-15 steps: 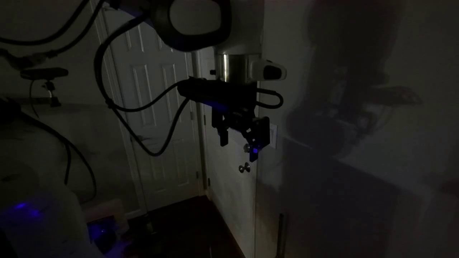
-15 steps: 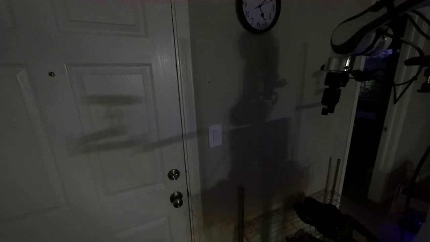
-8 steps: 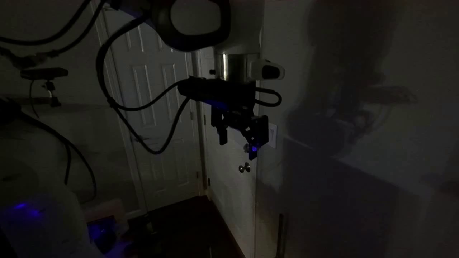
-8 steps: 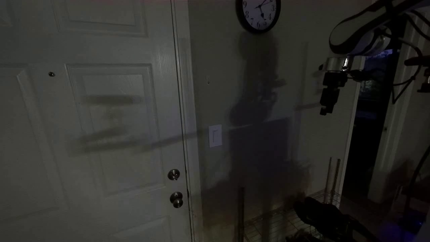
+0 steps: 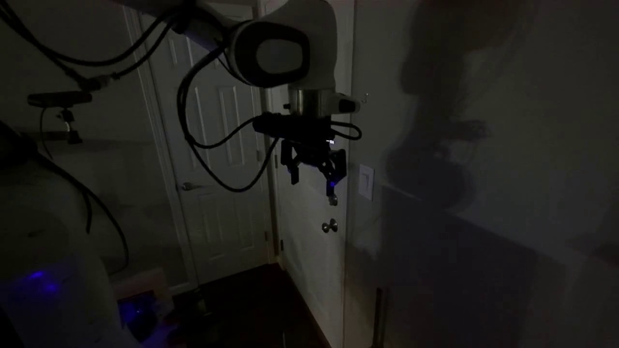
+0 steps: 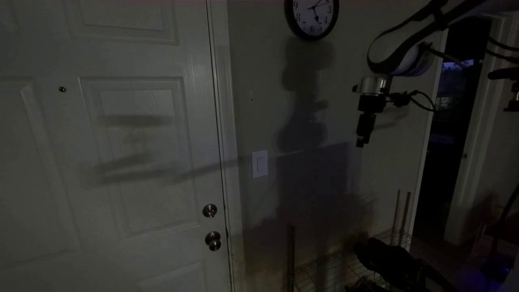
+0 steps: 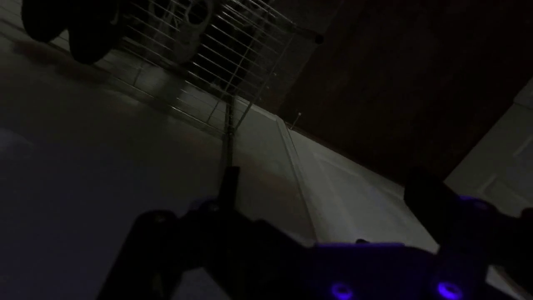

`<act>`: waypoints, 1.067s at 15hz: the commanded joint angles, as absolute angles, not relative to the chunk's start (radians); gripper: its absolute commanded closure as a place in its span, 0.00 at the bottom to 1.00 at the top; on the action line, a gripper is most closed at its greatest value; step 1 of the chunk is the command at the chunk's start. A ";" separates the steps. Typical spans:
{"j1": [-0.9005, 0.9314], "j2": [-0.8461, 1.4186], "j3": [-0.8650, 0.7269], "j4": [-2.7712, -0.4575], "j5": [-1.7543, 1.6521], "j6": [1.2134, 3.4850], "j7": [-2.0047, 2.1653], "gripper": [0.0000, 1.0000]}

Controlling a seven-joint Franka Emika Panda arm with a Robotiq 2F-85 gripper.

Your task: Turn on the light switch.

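The light switch is a small white rectangular plate with a rocker on the wall, in full view in both exterior views (image 5: 366,182) (image 6: 260,164). It does not show in the wrist view. My black gripper (image 5: 312,187) points down with its two fingers spread apart and nothing between them. In an exterior view it hangs left of the switch, its fingertips near the plate's height in the picture. In the other picture the gripper (image 6: 360,144) is well right of the switch and apart from it. In the wrist view the gripper (image 7: 325,174) is open, with wall and door behind the gap.
The room is dark. A white door with a round knob (image 6: 213,241) and a lock (image 6: 209,210) stands beside the switch. A clock (image 6: 312,18) hangs above. A wire rack (image 7: 245,54) with shoes stands low at the wall. A small hook (image 6: 251,96) is on the wall.
The arm and open gripper have moved left in both exterior views, and the gripper looks smaller in an exterior view. The switch plate, partly covered by the gripper before, now shows fully there.
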State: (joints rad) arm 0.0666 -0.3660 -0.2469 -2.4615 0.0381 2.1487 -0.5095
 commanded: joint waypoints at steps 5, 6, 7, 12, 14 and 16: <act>0.132 -0.050 -0.132 -2.238 0.229 2.235 -0.661 0.00; 0.124 -0.015 -0.113 -2.207 0.241 2.237 -0.667 0.00; 0.116 0.019 -0.096 -2.177 0.250 2.238 -0.671 0.00; 0.088 0.136 -0.018 -2.076 0.194 2.295 -0.576 0.00; 0.091 0.163 0.002 -2.060 0.147 2.348 -0.499 0.00; 0.100 0.186 0.016 -2.049 0.078 2.385 -0.391 0.00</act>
